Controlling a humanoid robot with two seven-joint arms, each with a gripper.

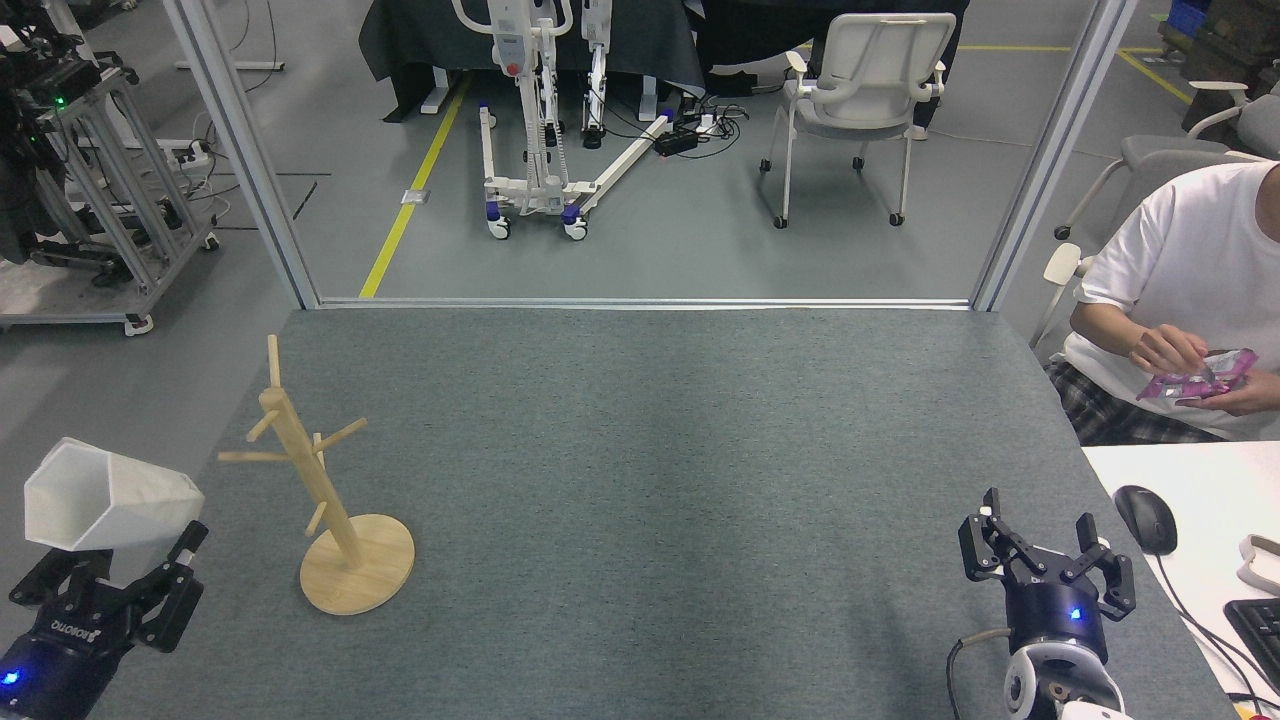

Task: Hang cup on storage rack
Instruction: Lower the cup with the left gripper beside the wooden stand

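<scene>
The white faceted cup is held tilted at the table's left edge, its hexagonal mouth facing left; its handle is hidden. My left gripper grips the cup from below. The wooden storage rack stands upright on its round disc base to the right of the cup, about a cup's width away, with bare pegs. My right gripper hovers open and holds nothing at the table's front right corner, far from both.
The grey felt table stretches between the rack and my right arm. A seated person in a white shirt handles a pink packet beside the table's right edge. A mouse and keyboard lie on a white desk at right.
</scene>
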